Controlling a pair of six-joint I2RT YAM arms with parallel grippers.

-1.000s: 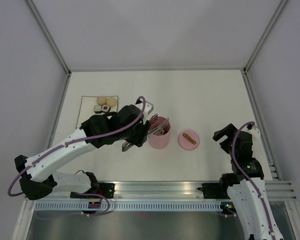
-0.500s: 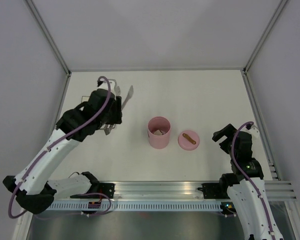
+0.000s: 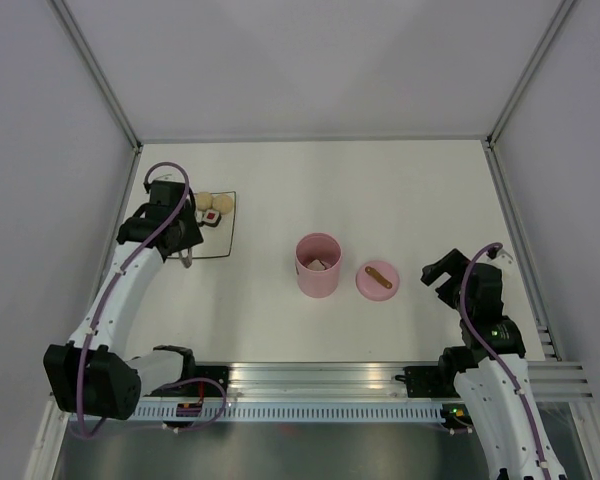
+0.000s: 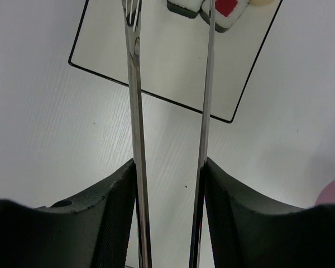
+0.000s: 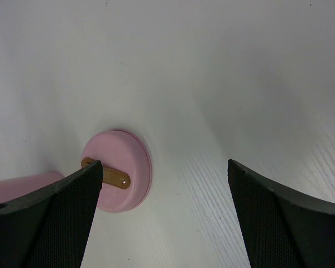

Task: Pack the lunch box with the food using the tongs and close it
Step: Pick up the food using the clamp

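Left arm (image 3: pixel 130 280) swung to food (image 3: pixel 221 204) | left jaws clamp tongs (image 4: pixel 135 111), tips perhaps touching it | right jaws spread

White shells with black joints cover the left arm (image 3: pixel 115 300) and right arm (image 3: pixel 500 385); a purple cable (image 3: pixel 186 190) loops along each; black bases (image 3: pixel 85 378) sit by a silver rail (image 3: pixel 310 375); both hands have finely meshed dark pads (image 5: pixel 44 218)

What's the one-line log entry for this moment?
left gripper: gripping tongs, tips by food | right gripper: open, near lid | lunch box: uncovered
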